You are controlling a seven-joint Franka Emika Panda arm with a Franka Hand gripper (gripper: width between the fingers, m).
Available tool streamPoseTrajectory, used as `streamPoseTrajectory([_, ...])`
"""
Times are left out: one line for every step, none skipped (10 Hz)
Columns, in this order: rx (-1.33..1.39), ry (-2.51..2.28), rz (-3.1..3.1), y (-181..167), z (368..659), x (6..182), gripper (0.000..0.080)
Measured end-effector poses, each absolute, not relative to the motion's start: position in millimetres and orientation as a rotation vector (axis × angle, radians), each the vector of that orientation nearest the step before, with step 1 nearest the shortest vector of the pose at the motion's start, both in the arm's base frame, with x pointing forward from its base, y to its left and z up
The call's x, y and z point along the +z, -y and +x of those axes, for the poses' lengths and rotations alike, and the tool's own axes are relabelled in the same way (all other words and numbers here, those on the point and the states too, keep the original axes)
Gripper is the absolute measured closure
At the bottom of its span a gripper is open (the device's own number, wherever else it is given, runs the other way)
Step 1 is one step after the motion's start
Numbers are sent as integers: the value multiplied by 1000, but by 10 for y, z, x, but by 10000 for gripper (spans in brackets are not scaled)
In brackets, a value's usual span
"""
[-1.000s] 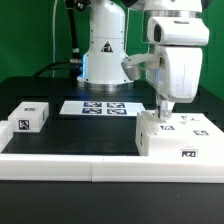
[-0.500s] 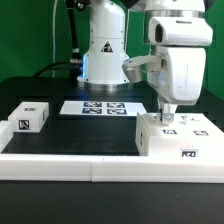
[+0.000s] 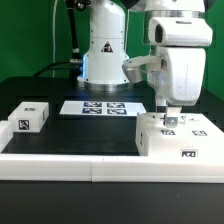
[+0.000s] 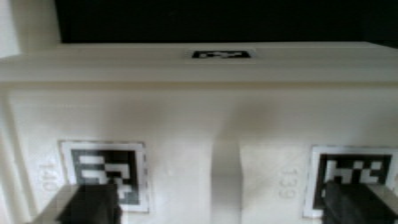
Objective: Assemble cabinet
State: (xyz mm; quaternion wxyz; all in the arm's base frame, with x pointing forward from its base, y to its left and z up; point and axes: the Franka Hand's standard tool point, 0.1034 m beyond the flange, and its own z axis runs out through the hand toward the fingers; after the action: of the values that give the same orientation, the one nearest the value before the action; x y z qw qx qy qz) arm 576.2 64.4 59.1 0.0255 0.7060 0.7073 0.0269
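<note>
Carefully now: your end effector (image 3: 168, 122), fingers (image 4: 86, 205) apart, hovers atop the cabinet (image 3: 180, 142), four o'clock on the bench (image 3: 85, 130). Keep it square to the tags (image 3: 188, 153); rise slowly after opening.

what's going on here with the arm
The white arm's two-finger gripper hangs just over the top of the large white box-shaped plastic cabinet body at the exterior view's right, fingers apart, holding nothing. A small white tagged block sits at the exterior view's left, the flat white marker board between them.
</note>
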Motion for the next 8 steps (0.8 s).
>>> streamPoseTrajectory([83,-2187,2183,-644,5762,591,87])
streamPoseTrajectory([83,-2187,2183,-644,5761,591,87])
streamPoseTrajectory([83,-2187,2183,-644,5761,591,19])
streamPoseTrajectory([83,-2187,2183,-644,5761,591,19])
streamPoseTrajectory([83,-2187,2183,-644,5761,591,4])
streamPoseTrajectory([84,-2175,2192,-637,5757,605,2])
streamPoseTrajectory([88,-2127,2229,-605,5714,669,2])
streamPoseTrajectory([91,-2064,2283,-592,5614,717,2])
